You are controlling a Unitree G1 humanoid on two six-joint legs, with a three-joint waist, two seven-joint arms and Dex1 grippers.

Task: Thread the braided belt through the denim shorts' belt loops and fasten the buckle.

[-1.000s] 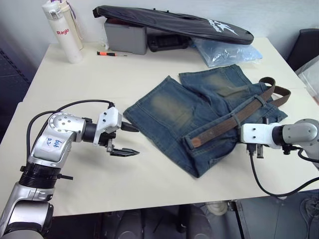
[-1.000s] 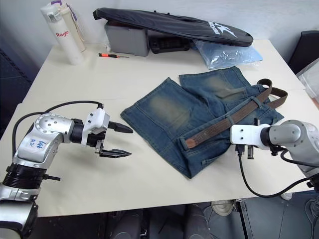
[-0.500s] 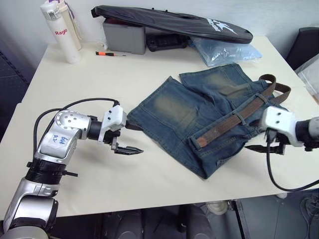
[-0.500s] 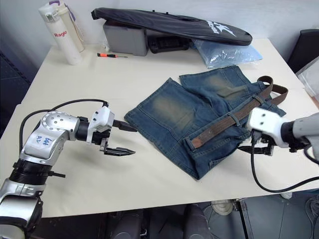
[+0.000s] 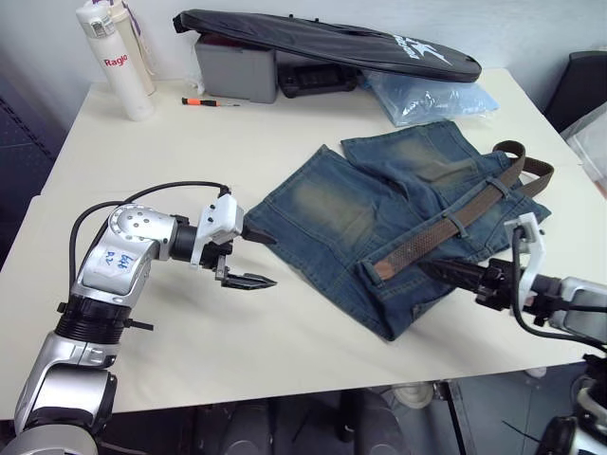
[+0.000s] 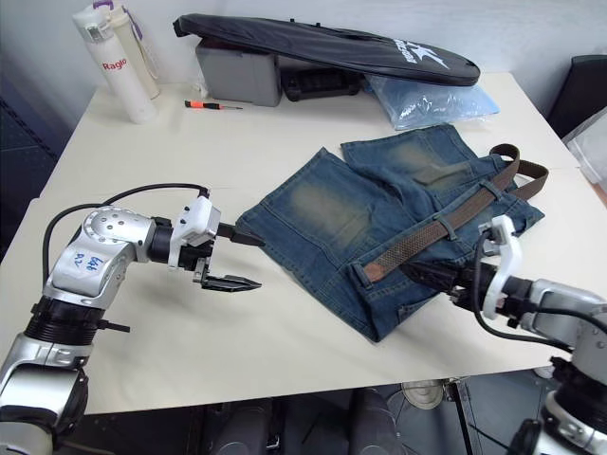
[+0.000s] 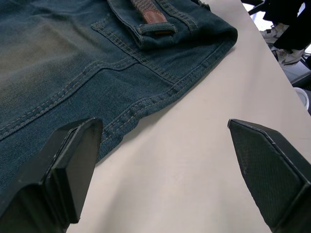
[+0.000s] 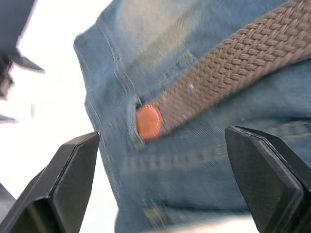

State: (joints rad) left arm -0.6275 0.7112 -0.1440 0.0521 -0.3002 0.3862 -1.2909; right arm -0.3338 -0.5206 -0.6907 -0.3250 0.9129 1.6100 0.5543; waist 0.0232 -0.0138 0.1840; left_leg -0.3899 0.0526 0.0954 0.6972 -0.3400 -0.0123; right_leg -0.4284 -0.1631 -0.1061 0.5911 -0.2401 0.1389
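The denim shorts point(image 5: 360, 204) lie flat on the table, right of centre. The braided belt point(image 5: 446, 232) runs slantwise along their waistband under belt loops point(image 5: 454, 226), its tan tip point(image 5: 377, 271) poking out at the near end. The buckle is hidden. My left gripper point(image 5: 258, 257) is open at the shorts' left hem, its upper finger above the denim edge point(image 7: 121, 121). My right gripper point(image 5: 448, 275) is open, low over the near right of the shorts and pointing at the belt tip point(image 8: 148, 121), which lies ahead between its spread fingers point(image 8: 73, 179).
On the table point(image 5: 190, 152), along the back, stand a white bottle point(image 5: 119, 62), a grey box point(image 5: 237, 71), a long black bag point(image 5: 332, 43) and a blue plastic bag point(image 5: 427, 95). A red screwdriver point(image 5: 211, 101) lies near the box. The table's front edge is nearer me than both grippers.
My right gripper has opened, drawn back off the belt toward the near right and turned to face the belt tip. My left gripper has edged right toward the shorts' hem.
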